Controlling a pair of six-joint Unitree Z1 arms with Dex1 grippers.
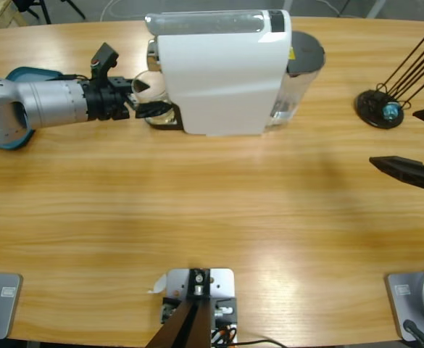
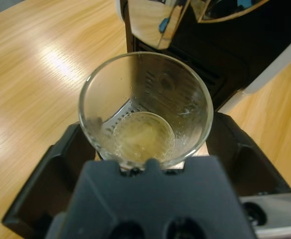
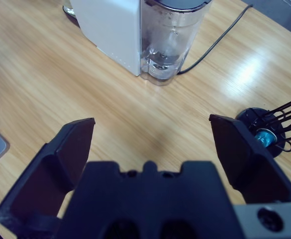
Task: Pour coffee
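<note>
At the left of the counter (image 1: pixel 197 217), the left arm reaches in from the side edge and its tool (image 1: pixel 140 101) is clenched around a clear glass (image 2: pixel 145 112). In the left wrist view the glass sits between the two black jaws, upright, with its mouth open toward the camera. Only a thin pale residue or film shows at its bottom; no dark coffee is visible in it. The glass stands at the front of the white coffee machine (image 1: pixel 222 72), on or just above the dark drip tray (image 1: pixel 164 119); whether it rests on the tray cannot be told.

Task status, judged from these views: the glass is positioned at the machine's outlet, so placement appears done or nearly done. Dispensing has not produced visible coffee. Remaining steps likely include releasing the glass, starting the brew, and filling.

Behind the machine, the transparent water tank (image 3: pixel 170 35) holds little visible water, and a cable (image 3: pixel 220 40) leads away from it.

At the right, a black capsule holder (image 1: pixel 382 109) with wire arms carries a blue capsule (image 3: pixel 264 137). The right tool (image 3: pixel 150 149) hovers well apart from the machine, jaws spread wide and holding nothing.
</note>
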